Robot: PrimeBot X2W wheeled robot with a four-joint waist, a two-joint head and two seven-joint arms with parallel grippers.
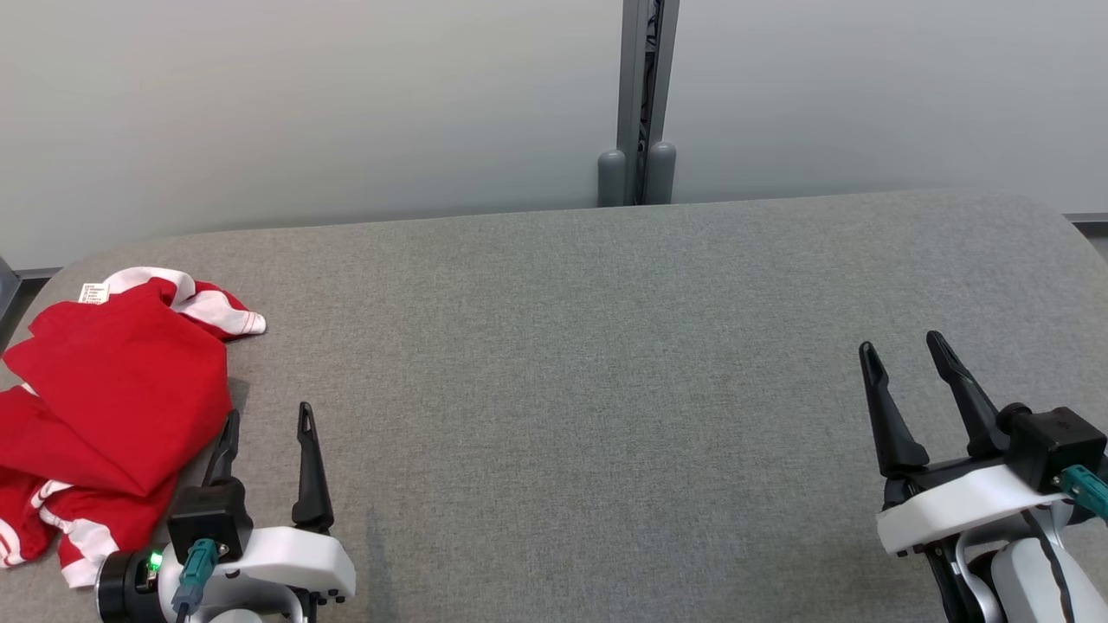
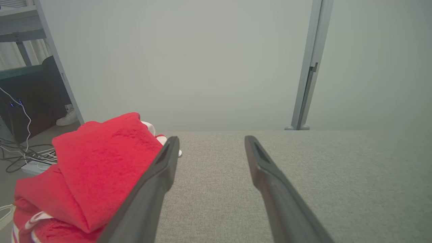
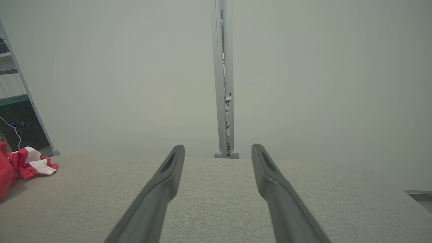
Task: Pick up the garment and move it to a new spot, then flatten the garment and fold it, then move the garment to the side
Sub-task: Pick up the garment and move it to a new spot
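The garment [image 1: 112, 407] is red with white striped trim and lies in a folded, bunched heap at the left end of the grey table [image 1: 589, 363]. My left gripper [image 1: 268, 420] stands open just to its right, its left finger close by the cloth edge, nothing between the fingers. In the left wrist view the garment [image 2: 91, 175] lies left of my open left gripper [image 2: 211, 140]. My right gripper [image 1: 905, 346] is open over the table's right part, far from the cloth. The right wrist view has my right gripper [image 3: 217, 148] open above bare fabric and the garment [image 3: 23, 165] at the far left.
A pale wall with a grey upright post [image 1: 640, 104] stands behind the table. Left of the table are a shelf frame [image 2: 50, 60], cables and a power strip [image 2: 30, 162] on the floor, and a person's white shoe [image 2: 67, 118].
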